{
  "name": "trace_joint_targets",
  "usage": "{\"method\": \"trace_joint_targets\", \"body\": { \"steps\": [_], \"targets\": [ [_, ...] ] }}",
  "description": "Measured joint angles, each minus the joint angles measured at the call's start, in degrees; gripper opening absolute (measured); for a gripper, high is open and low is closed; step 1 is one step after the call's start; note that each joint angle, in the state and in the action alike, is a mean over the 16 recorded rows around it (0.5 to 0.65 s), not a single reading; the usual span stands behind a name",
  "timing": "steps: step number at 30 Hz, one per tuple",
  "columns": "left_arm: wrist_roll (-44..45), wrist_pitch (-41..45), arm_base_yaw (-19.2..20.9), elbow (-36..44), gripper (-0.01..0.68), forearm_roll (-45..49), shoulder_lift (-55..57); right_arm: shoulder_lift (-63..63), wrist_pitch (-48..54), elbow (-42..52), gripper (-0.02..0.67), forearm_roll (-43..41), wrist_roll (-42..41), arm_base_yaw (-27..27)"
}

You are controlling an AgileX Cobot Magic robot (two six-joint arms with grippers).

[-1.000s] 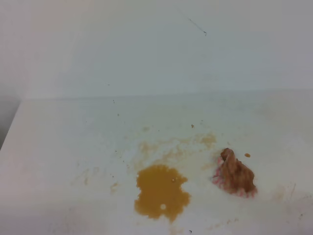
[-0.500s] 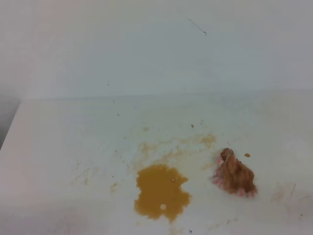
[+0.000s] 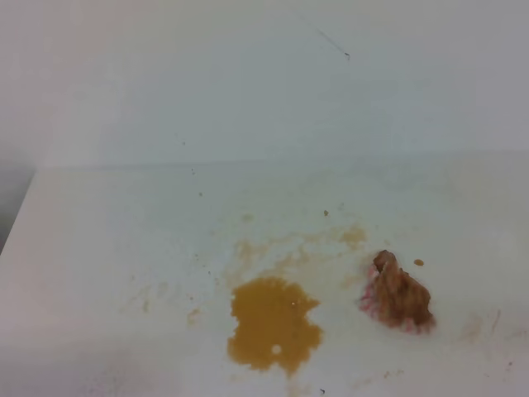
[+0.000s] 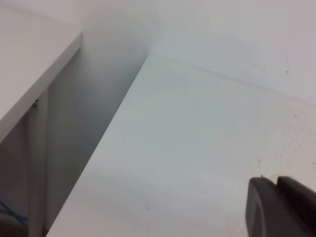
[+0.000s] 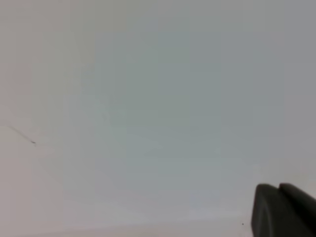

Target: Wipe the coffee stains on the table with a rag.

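White table [image 3: 99, 248] lies bare left of coffee stains [image 3: 273, 324]; right gripper [image 5: 284, 210] closed, empty; left gripper [image 4: 279, 207] unclear.

The table [image 3: 116, 240] is white, marked with faint tan smears and small dark specks. The coffee stains [image 3: 273, 322] at lower centre form a solid orange-brown blotch, with paler tan streaks above it. The rag [image 3: 398, 296] at lower right is mottled brown with pink-and-white edging.

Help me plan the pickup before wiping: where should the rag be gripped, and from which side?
Probably at the raised peak of the rag, coming straight down from above. It sits as a lumpy wad on the table, highest at its rear-left tip, with its edges flat on the surface.
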Motion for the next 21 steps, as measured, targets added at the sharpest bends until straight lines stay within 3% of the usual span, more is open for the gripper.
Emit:
{"method": "trace_joint_targets", "body": {
  "steps": [12,16,21],
  "targets": [
    [0.0,-0.03,0.0,0.0,-0.004,0.0,0.0,21.66,22.57,-21.89,-0.002,4.06,-7.81,0.0],
    [0.0,-0.03,0.0,0.0,-0.004,0.0,0.0,31.02,27.11,-28.12,-0.002,11.75,-15.25,0.0],
    [0.0,-0.03,0.0,0.0,-0.004,0.0,0.0,40.23,29.72,-33.44,-0.002,28.13,-29.33,0.0]
  ]
}}
